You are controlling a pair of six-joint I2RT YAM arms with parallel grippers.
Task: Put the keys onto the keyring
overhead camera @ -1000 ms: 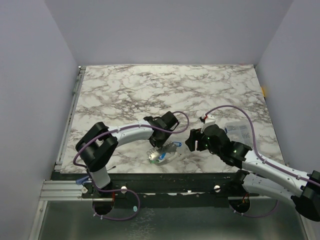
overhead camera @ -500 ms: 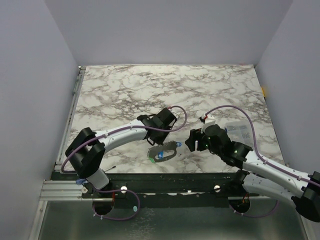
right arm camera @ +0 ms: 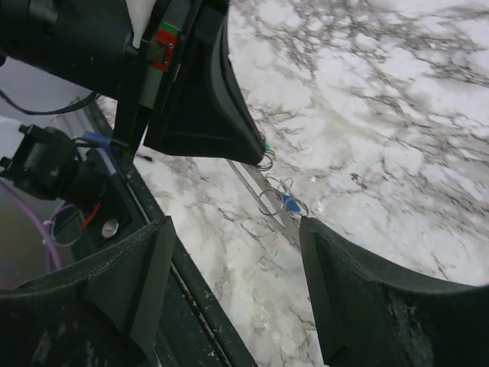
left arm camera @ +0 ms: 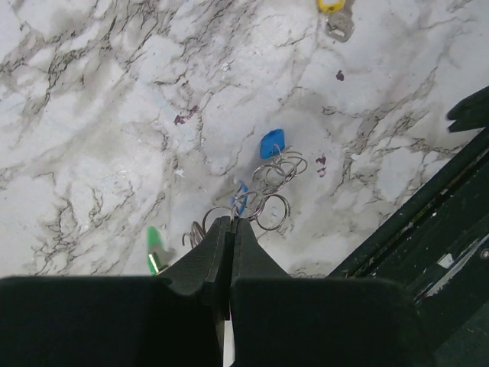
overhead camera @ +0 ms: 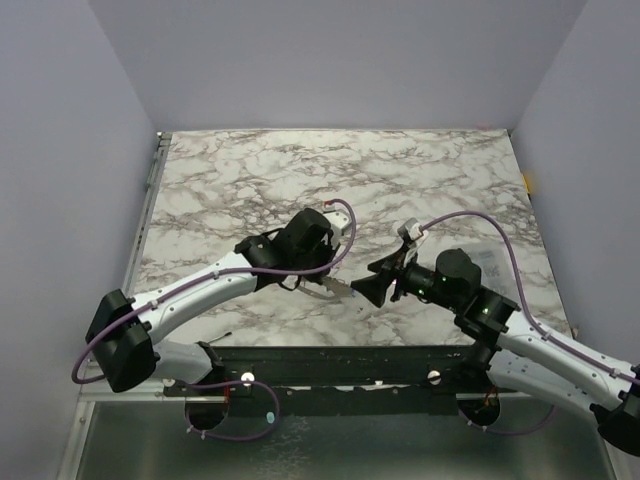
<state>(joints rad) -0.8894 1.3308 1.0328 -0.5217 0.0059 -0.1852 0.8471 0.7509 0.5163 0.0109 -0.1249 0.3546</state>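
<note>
Pinches the keyring (left arm camera: pixel 269 180) in the left gripper (left arm camera: pixel 231 225); holds the right gripper (right arm camera: pixel 233 229) wide open just beside it.

Presses the left fingers flat together with no gap, on thin wire where the tangle of silvery loops meets their tips. Lets the other loops fan out just past those tips, over the marble table (overhead camera: pixel 400 180), with the blue key (left arm camera: pixel 271 143) at the far end of the tangle and the green key (left arm camera: pixel 155 246) close against the left finger's side. Shows the yellow key (left arm camera: pixel 330 4) well apart on the marble, at the top edge of the left wrist view. Points the right jaws, spread and empty, at the loops from the other side: near, not touching, with ring and blue key framed between the two fingers in the right wrist view.
</note>
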